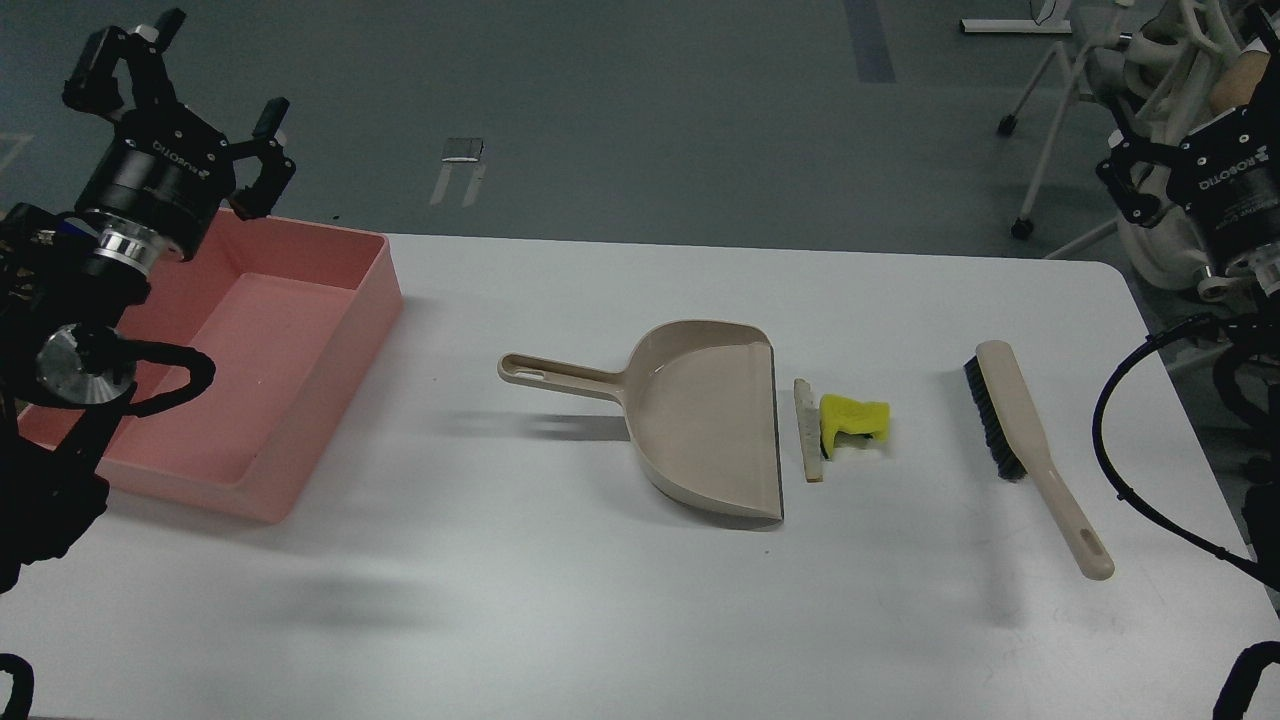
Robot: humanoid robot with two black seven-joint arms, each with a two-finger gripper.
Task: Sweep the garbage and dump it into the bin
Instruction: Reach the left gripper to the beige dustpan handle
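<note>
Centrally, the garbage (845, 425) lies beside the dustpan (705, 420); upper left, the left gripper (180, 95) spreads empty; the right gripper's (1130, 180) state is unclear.

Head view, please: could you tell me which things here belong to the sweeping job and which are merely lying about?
Job: yellow scrap, pale scrap, dustpan, brush, pink bin.
Lying about: chair and metal piece on the floor beyond the table.
</note>
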